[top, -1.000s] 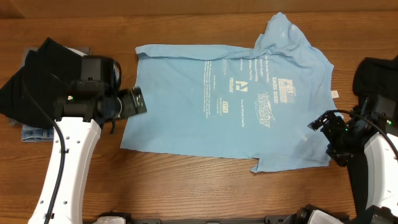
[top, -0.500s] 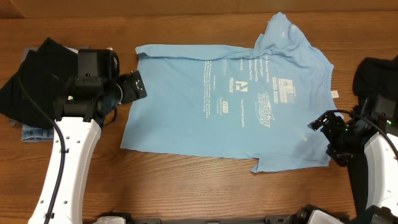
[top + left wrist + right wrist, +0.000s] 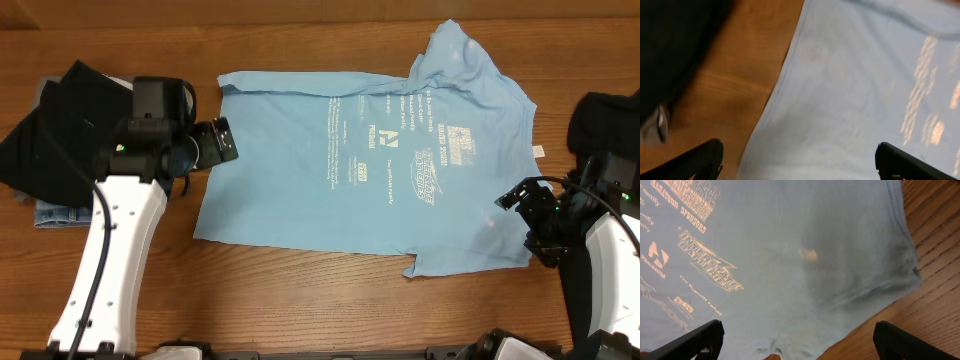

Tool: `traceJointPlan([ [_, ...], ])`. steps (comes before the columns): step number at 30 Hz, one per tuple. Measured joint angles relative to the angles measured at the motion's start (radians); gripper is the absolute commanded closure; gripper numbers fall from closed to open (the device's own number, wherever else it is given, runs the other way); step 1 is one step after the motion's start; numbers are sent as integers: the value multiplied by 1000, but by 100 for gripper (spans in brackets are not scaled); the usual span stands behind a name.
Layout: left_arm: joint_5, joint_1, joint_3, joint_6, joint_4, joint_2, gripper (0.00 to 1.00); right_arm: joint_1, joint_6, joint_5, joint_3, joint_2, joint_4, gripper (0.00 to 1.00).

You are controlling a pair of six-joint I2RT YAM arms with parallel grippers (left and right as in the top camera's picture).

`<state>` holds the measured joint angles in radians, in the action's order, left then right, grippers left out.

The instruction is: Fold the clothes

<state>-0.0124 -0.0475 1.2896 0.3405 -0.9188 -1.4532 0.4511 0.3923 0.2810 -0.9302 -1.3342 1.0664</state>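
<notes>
**A:** Where's the shirt (image 3: 380, 160)?

**B:** Flat mid-table (image 3: 300, 300), print up. Its long axis runs 9 to 3, with the hem at 9 and the sleeves at 3.

**A:** Which arm is nearer?

**B:** Each has an end. The left gripper (image 3: 220, 145) hovers at the hem, and the right gripper (image 3: 528, 225) is over the 4 o'clock sleeve. Both gape wide, holding nothing.

**A:** Do the wrist views add anything?

**B:** The left wrist shows the hem edge running between its jaws, with bare wood beside it. Only the overhead shows the whole outline.
</notes>
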Motion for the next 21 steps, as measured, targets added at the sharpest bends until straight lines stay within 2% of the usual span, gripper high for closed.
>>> traceJointPlan([
  [4, 0, 0, -1, 1, -82, -53, 0, 0, 0, 0, 0, 0, 0, 0],
  [14, 7, 0, -1, 1, -134, -230, 0, 0, 0, 1, 0, 0, -3, 0],
  [17, 63, 0, -1, -25, -149, -273, 0, 0, 0, 16, 0, 0, -17, 0],
  [21, 198, 0, -2, -113, -171, -291, 0, 0, -11, 120, 0, 0, 67, 0],
])
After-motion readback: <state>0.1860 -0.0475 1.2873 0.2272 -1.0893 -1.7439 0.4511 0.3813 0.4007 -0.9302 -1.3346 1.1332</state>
